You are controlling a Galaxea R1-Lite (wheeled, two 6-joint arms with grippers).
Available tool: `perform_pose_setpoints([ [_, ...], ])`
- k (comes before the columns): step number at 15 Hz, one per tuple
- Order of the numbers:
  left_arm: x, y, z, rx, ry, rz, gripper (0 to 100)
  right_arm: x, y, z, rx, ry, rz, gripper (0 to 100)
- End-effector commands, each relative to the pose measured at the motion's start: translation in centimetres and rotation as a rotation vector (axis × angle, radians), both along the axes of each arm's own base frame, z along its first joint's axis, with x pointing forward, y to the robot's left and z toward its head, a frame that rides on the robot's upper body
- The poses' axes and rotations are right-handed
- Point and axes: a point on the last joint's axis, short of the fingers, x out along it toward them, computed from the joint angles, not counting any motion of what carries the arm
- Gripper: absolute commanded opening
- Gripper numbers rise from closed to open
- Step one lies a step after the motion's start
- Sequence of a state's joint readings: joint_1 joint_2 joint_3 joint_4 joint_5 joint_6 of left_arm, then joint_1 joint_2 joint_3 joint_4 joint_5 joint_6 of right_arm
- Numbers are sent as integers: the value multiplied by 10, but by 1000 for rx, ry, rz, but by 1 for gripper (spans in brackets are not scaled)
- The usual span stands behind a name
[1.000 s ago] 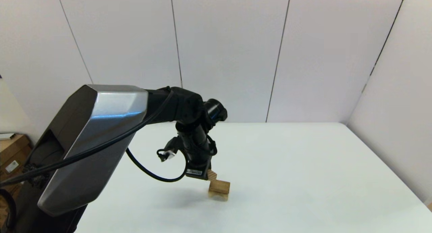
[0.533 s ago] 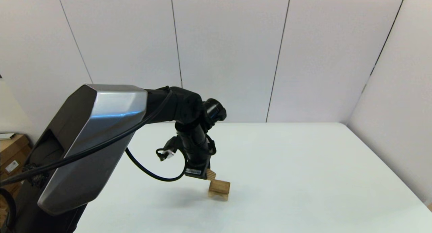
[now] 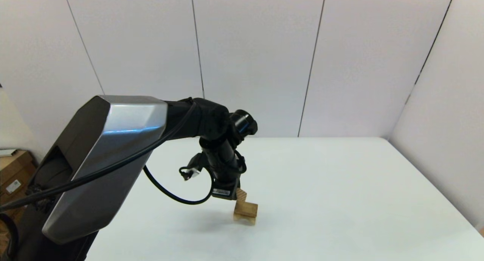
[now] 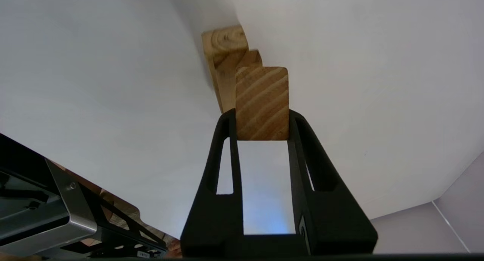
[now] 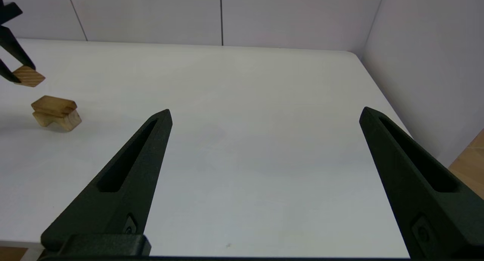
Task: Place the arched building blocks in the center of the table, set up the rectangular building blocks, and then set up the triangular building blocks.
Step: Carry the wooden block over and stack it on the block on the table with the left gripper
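L arm reaches out over table [image 3: 340, 185], wrist bent down. L gripper [image 4: 262, 115] clamps wedge [image 4: 261, 102], held in air just above the rect block [image 5: 53, 103] on the arch [image 5: 56, 119] mid-table, wedge at its 11 o'clock. Arch notch mostly hidden. R gripper [image 5: 264, 115] wide open, empty, at table's 5 o'clock.

Table [image 5: 264, 147]: plain white, no pattern.
Arched block [image 5: 60, 119]: light wood, pale tan, with faint ring grain seen on its end face in the left wrist view.
Rectangular block [image 5: 53, 103]: light brown wood, slightly darker than the arched block beneath it.
Triangular block [image 4: 261, 102]: warm brown wood, marked by bold diagonal stripes of darker and lighter grain.
Left gripper [image 4: 261, 119]: matte black fingers [image 4: 223, 147].
Right gripper [image 5: 264, 113]: matte black.
Left arm casing [image 3: 102, 159]: silver-grey, glossy, with black joints and black cable.
Wall panels [image 3: 257, 56]: white, divided by thin dark seams.
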State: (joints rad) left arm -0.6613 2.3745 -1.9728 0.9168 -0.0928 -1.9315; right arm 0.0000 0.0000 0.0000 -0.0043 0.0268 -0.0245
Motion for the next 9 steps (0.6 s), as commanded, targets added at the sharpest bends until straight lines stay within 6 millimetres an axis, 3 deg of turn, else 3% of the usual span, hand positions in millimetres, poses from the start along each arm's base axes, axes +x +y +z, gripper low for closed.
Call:
perform_pose_setpoints([
  [1,-5,-8,-6,8,19,-2,0,0,0,0,0,-2,1,100],
  [9,-12,-21,-16,15,45,14,0,0,0,0,0,-2,1,100],
])
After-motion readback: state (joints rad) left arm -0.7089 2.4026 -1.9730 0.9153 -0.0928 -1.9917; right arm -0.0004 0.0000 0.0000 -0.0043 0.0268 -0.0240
